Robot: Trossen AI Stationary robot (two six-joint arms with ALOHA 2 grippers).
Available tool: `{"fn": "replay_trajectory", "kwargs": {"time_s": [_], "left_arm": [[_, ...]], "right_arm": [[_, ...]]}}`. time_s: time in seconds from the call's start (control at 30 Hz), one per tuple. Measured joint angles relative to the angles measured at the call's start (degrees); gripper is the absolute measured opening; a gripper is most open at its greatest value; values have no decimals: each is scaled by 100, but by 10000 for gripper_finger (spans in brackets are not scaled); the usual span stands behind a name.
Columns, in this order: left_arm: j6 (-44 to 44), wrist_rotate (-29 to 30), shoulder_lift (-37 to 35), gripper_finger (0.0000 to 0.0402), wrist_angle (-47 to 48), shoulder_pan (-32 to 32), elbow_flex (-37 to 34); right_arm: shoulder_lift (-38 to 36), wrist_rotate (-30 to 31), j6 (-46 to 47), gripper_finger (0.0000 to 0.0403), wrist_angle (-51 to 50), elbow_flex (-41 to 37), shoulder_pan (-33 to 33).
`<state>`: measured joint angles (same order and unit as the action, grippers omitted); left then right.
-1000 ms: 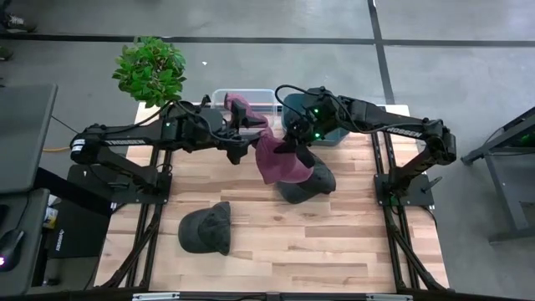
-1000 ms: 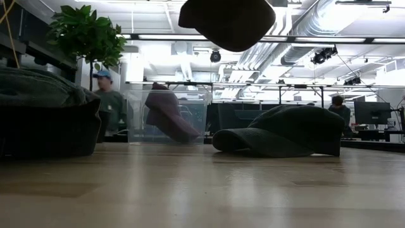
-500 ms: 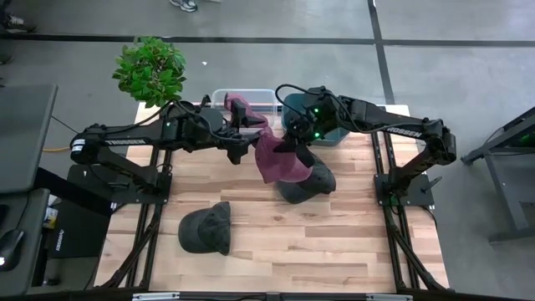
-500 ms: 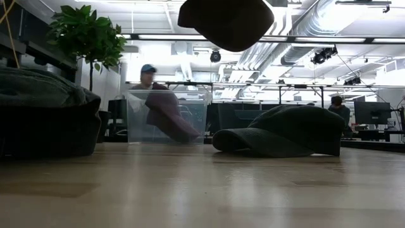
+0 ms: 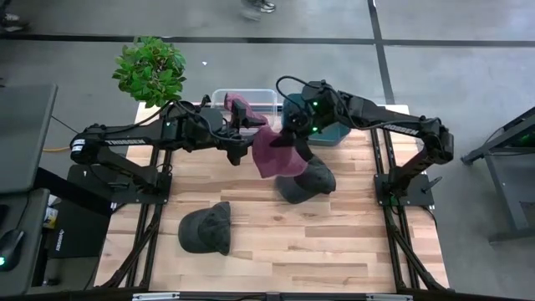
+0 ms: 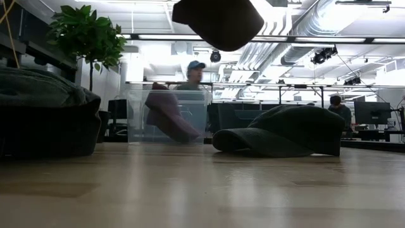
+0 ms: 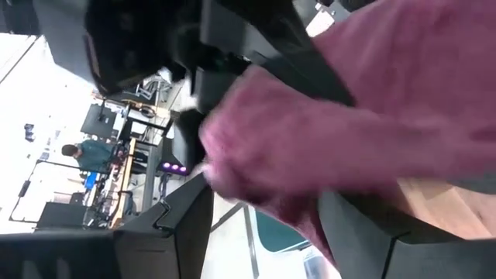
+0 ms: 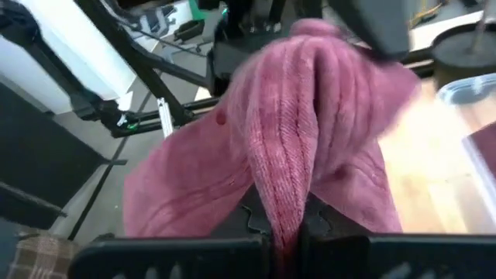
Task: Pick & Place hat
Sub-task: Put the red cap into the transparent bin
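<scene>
A pink corduroy hat [image 5: 274,154] hangs in the air between both arms; it also shows as a dark shape at the top of the low view [image 6: 218,22]. My right gripper [image 8: 283,232] is shut on it from the far right. My left gripper [image 5: 240,147] stands open right at the hat's left edge [image 7: 310,155]. A second maroon hat [image 5: 242,109] lies inside the clear bin [image 5: 219,99] at the far edge. A dark green hat [image 5: 311,181] rests on the table below the held one. Another dark hat [image 5: 207,227] lies near the front. My right gripper pinches a raised fold of the pink hat's crown [image 8: 285,198] between its two fingers, slanting down from the table's far right. The hat is lifted clear of the table and droops to either side of the fingers. My left gripper is close against the hat, but I cannot tell whether it touches it.
A dark teal bin [image 5: 334,130] stands beside the clear bin at the far edge. A potted plant [image 5: 150,71] is at the far left corner. Bare wood lies along the near and right parts of the table [image 5: 351,242]. A person [image 6: 191,75] walks behind the table.
My right gripper has carried the pink hat a little toward the far edge and left, nearer the clear bin, still shut on it. The hat stays lifted clear. A person behind the table has walked from left to right.
</scene>
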<state>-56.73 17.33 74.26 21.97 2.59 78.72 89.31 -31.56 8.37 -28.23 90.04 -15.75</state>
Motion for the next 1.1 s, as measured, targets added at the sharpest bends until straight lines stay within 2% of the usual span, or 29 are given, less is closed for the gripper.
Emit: {"fn": "replay_trajectory", "kwargs": {"time_s": [0.17,0.37,0.5,0.73,0.87,1.1], "left_arm": [[11,3,0,208,6,0,0],[288,21,-2,202,6,2,0],[306,19,-2,155,48,0,0],[418,43,-2,21,173,0,0],[907,167,-2,17,162,-2,0],[1051,428,-2,7,173,-2,0]], "right_arm": [[264,-164,117,0,207,-4,5],[240,-206,167,0,356,-4,3],[230,-206,185,0,380,-4,3],[230,-200,176,0,378,-4,3],[230,-186,172,0,382,-4,3],[230,-36,174,12,385,-4,-4]]}}
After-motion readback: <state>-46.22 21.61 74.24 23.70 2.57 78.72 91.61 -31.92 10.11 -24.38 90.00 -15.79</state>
